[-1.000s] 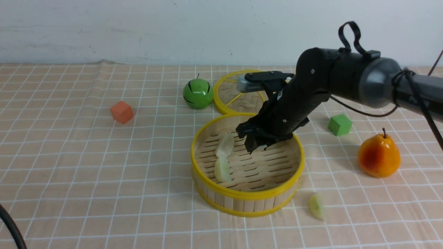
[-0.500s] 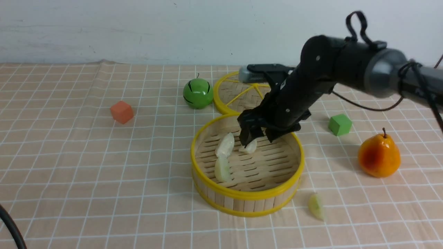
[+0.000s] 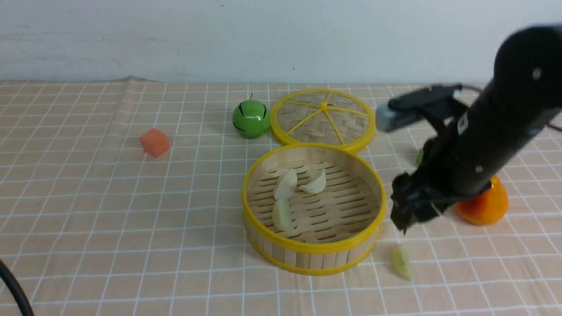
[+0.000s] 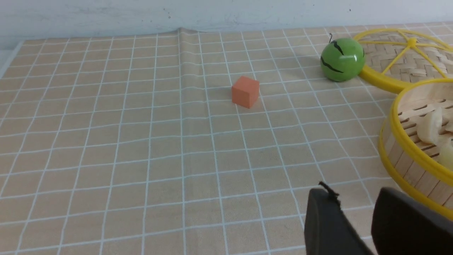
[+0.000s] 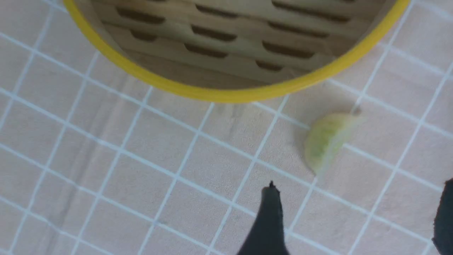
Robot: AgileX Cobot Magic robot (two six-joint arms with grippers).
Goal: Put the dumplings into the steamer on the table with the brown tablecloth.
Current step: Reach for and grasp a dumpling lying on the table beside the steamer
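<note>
The steamer (image 3: 312, 248) stands mid-table on the brown tablecloth (image 3: 109, 210). Three dumplings lie on its slatted floor: one at the back left (image 3: 285, 183), one beside it (image 3: 314, 184), one nearer the front (image 3: 282, 216). A fourth, pale green dumpling (image 3: 401, 262) lies on the cloth just right of the steamer. It also shows in the right wrist view (image 5: 327, 140), next to the steamer rim (image 5: 219, 94). My right gripper (image 3: 406, 217) hangs open and empty above that dumpling (image 5: 359, 187). My left gripper (image 4: 355, 198) is high over the cloth left of the steamer (image 4: 407, 145), jaws slightly apart, empty.
The flat woven lid (image 3: 322, 116) lies behind the steamer, with a green round fruit (image 3: 251, 118) to its left. An orange cube (image 3: 154, 142) sits further left. An orange pear (image 3: 489, 206) is partly behind my right arm, which hides most of the green cube.
My right gripper let a dumpling go inside the steamer, rose out, and swung right and forward. It now hangs over the cloth by the fourth dumpling.
</note>
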